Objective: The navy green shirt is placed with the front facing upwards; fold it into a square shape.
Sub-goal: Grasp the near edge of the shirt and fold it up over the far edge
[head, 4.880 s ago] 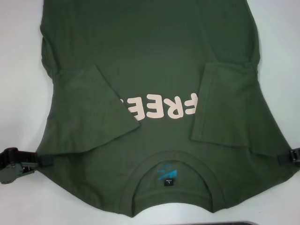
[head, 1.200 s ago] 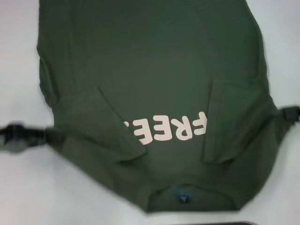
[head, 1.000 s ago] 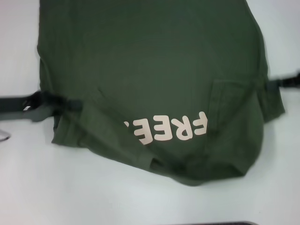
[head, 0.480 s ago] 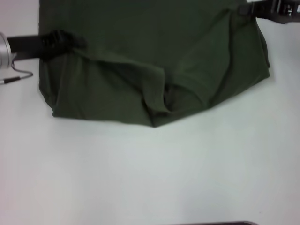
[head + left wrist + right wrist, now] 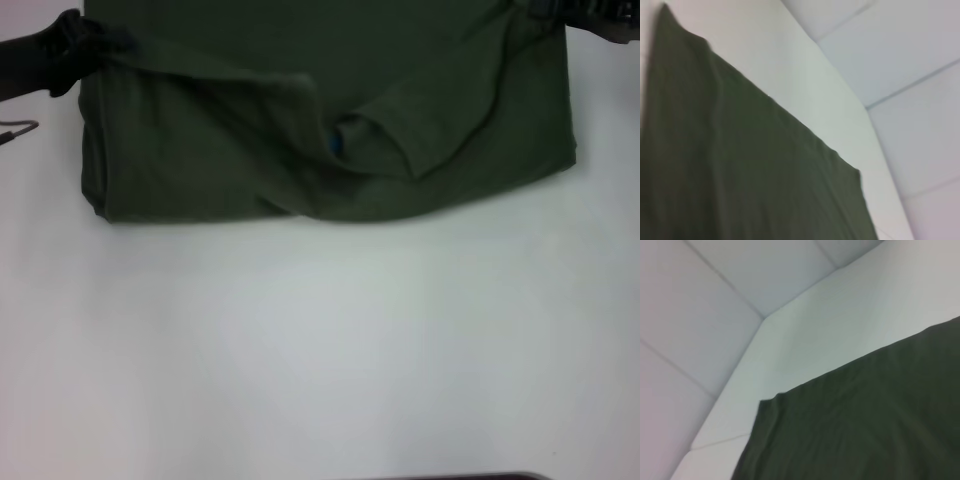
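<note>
The navy green shirt (image 5: 330,120) lies on the white table (image 5: 320,350), at the table's far side, doubled over so that its folded edge faces the robot. Only plain green cloth shows on top, with a small spot of teal (image 5: 335,146) at the wrinkled collar near the shirt's middle. A loose flap runs slantwise across the upper layer toward the shirt's right corner.

The left gripper (image 5: 88,45) is at the shirt's far left corner, its dark fingers closed on a bunched bit of cloth there. The right gripper (image 5: 548,10) is at the shirt's far right corner, touching the cloth at the very edge of the head view; its fingers are closed on the cloth.

Each wrist view shows only the shirt's green cloth, with no fingers in sight, and pale wall panels (image 5: 715,300) beyond the table's edge.
</note>
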Available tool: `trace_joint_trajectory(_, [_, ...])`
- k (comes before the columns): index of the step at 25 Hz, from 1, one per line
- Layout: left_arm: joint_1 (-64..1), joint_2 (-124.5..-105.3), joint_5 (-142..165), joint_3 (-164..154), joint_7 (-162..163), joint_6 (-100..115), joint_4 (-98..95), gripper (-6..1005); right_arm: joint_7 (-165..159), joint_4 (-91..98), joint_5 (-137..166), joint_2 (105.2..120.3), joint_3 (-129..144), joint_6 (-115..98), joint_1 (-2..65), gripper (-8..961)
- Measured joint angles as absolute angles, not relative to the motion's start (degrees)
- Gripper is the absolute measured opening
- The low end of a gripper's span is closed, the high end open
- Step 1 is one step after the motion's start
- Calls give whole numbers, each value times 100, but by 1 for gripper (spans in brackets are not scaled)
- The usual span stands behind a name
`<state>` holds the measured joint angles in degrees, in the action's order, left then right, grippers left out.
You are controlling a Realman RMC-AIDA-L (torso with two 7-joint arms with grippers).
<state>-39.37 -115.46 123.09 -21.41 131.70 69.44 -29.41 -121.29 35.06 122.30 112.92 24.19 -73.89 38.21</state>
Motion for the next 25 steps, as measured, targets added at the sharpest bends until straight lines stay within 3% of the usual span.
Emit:
trace_joint_trajectory(7, [-3885, -11595, 12300, -2188, 13090, 6474, -2782, 131, -11873, 3483, 12189, 11434, 2390, -6690, 3772, 34])
trace_joint_trajectory(15, [-3812, -11824, 12184, -2144, 12837, 6284, -2833, 134, -11530, 3438, 12016, 11564, 2388, -6510, 3765, 34])
trace_joint_trajectory(25, [-3775, -11723, 11819, -2136, 12849, 6195, -2853, 137, -11491, 3467, 11720, 11540, 2427, -6217, 3792, 35])
